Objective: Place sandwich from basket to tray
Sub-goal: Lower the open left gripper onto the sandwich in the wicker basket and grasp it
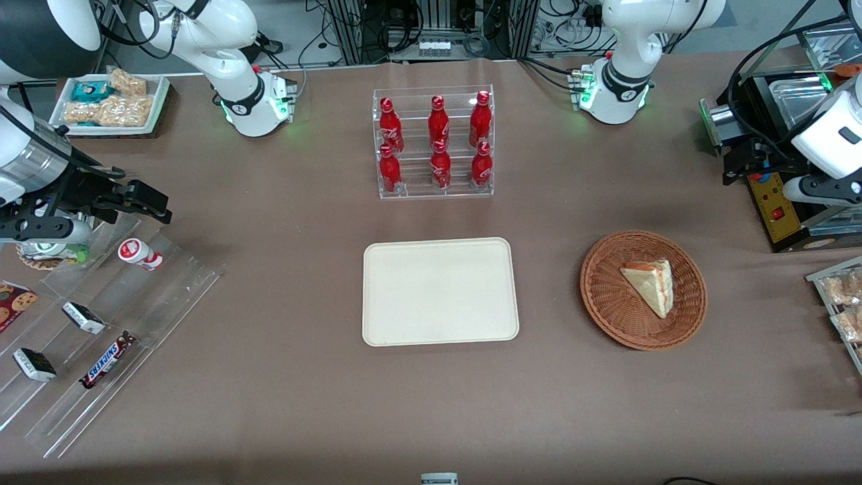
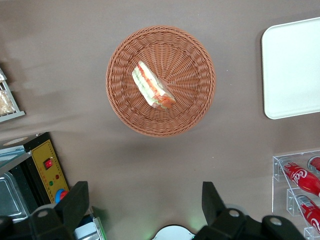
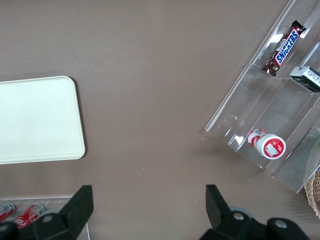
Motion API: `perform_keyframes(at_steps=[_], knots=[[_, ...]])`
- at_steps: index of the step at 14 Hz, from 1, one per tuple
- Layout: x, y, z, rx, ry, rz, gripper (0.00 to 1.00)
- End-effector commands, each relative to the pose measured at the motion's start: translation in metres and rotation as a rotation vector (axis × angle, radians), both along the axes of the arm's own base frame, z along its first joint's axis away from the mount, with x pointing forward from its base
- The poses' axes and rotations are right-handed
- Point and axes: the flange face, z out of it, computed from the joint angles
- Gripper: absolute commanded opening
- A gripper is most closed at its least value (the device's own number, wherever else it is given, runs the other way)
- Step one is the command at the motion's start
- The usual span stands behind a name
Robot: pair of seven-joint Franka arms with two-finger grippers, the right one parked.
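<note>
While the sandwich [image 1: 650, 285] lay in the basket [image 1: 609, 296], red and green filling showing along its cut edge, the left arm's gripper [image 2: 145, 205] hung high above the counter [image 1: 283, 283] toward the working arm's end, farther from the front camera than the basket. Its fingers [image 2: 77, 202] stood spread wide apart, and there was nothing between them! The basket sat nearer the counter's front edge than the bottle rack [image 1: 434, 145], toward the working arm's end. The tray [image 1: 439, 291] lay bare at the middle of the counter, beside the basket but apart from it, and nearer the front camera than the rack of red bottles [image 1: 438, 122]. Over toward the parked arm's end, a Snickers bar [image 1: 106, 360] rested on clear acrylic steps [image 1: 168, 276] near the counter's front corner.
</note>
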Motion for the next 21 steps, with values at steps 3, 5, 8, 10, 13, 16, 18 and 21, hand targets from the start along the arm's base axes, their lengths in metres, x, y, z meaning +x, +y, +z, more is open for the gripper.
perform_keyframes(at_steps=[3, 5, 8, 10, 13, 16, 18, 21], knots=[[0.006, 0.000, -0.002, 0.018, -0.004, -0.005, 1.00], [0.005, -0.001, -0.003, 0.020, 0.005, -0.007, 1.00], [0.007, -0.002, -0.028, 0.023, 0.050, -0.004, 1.00], [0.013, -0.001, -0.071, 0.025, 0.061, -0.003, 1.00], [0.018, -0.002, -0.125, 0.029, 0.024, 0.049, 1.00], [0.018, 0.002, -0.201, 0.027, -0.011, 0.086, 1.00], [0.012, 0.003, -0.249, 0.026, -0.065, 0.182, 1.00], [0.011, 0.003, -0.287, 0.020, -0.134, 0.380, 1.00]])
